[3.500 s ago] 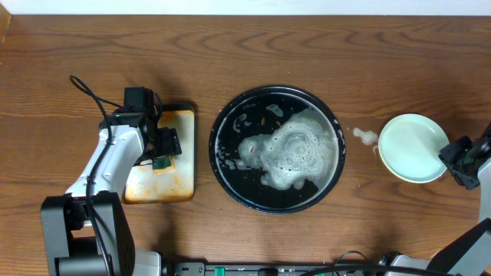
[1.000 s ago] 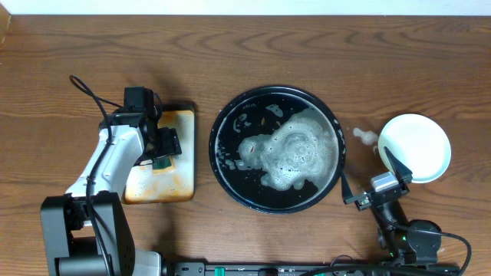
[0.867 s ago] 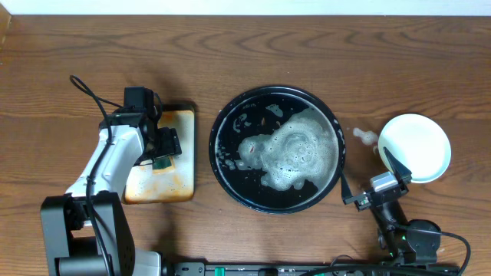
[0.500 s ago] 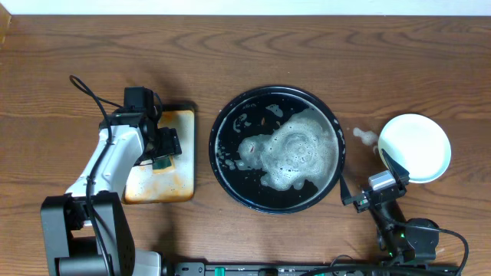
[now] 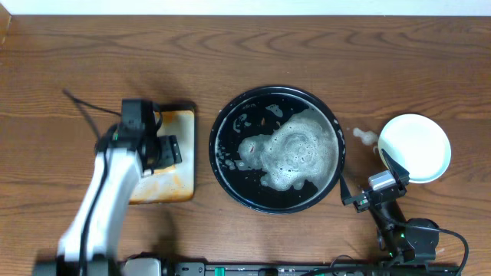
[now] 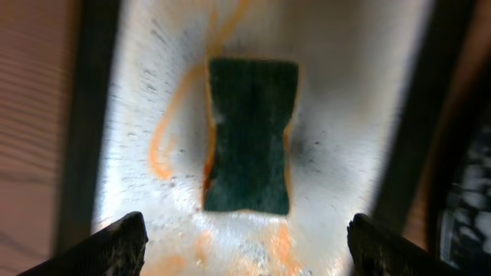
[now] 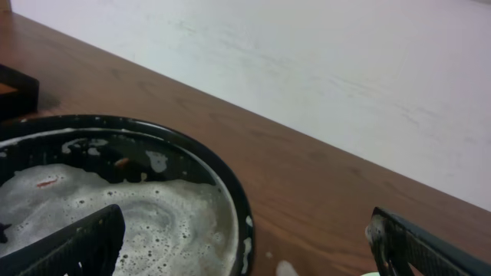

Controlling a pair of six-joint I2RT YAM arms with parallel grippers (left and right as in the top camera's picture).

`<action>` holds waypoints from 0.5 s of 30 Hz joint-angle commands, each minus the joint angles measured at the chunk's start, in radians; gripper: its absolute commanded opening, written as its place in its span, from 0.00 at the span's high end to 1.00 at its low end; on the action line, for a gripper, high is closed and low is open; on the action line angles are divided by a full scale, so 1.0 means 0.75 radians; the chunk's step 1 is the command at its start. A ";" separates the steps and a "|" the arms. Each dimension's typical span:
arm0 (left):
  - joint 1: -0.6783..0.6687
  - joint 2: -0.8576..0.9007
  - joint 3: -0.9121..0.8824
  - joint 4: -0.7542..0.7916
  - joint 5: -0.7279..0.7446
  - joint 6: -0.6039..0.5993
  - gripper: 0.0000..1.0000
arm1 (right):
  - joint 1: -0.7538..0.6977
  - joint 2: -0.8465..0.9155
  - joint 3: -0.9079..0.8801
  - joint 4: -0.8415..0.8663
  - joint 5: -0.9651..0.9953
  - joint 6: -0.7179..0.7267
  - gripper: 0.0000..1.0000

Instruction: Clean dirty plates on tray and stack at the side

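The black round tray [image 5: 220,126] sits mid-table with white foam [image 5: 295,153] pooled inside; no plate shows in it. Pale plates [image 5: 418,146] rest right of it, the top one with no smear showing. My right gripper [image 5: 364,165] stands open between tray and plates, well above the wood; its view shows the tray rim [image 7: 230,192] and my right gripper [image 7: 245,218] holding nothing. My left gripper [image 5: 173,150] hangs open over the orange-stained metal pan [image 5: 178,180]. In its view a green sponge [image 6: 249,134] lies on that pan, ahead of the gripper [image 6: 245,226] and untouched.
A blob of foam [image 5: 364,136] lies on the wood between tray and plates. The stained rectangular pan [image 6: 345,115] has dark raised sides. A pale wall [image 7: 322,69] backs the table's far edge. Bare wood [image 5: 253,46] runs behind the tray.
The left arm has shifted and shows motion blur, its body swung down-left while the gripper stays over the stained pan. The right gripper has hardly moved since half a second ago.
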State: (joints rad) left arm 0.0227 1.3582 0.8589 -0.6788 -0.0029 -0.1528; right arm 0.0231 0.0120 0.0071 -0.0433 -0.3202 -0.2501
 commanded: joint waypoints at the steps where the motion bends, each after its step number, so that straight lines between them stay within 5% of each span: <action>1: -0.006 -0.343 -0.133 0.116 -0.085 0.009 0.15 | -0.004 -0.007 -0.002 -0.007 0.007 0.003 0.01; 8: -0.006 -1.018 -0.392 0.422 -0.039 0.009 0.15 | -0.004 -0.007 -0.002 -0.007 0.007 0.003 0.01; 15: 0.011 -1.490 -0.508 0.445 -0.047 0.090 0.15 | -0.004 -0.007 -0.002 -0.007 0.007 0.003 0.01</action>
State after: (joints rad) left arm 0.0235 0.3496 0.5270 -0.3473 -0.0303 -0.1295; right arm 0.0231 0.0120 0.0071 -0.0437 -0.3180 -0.2501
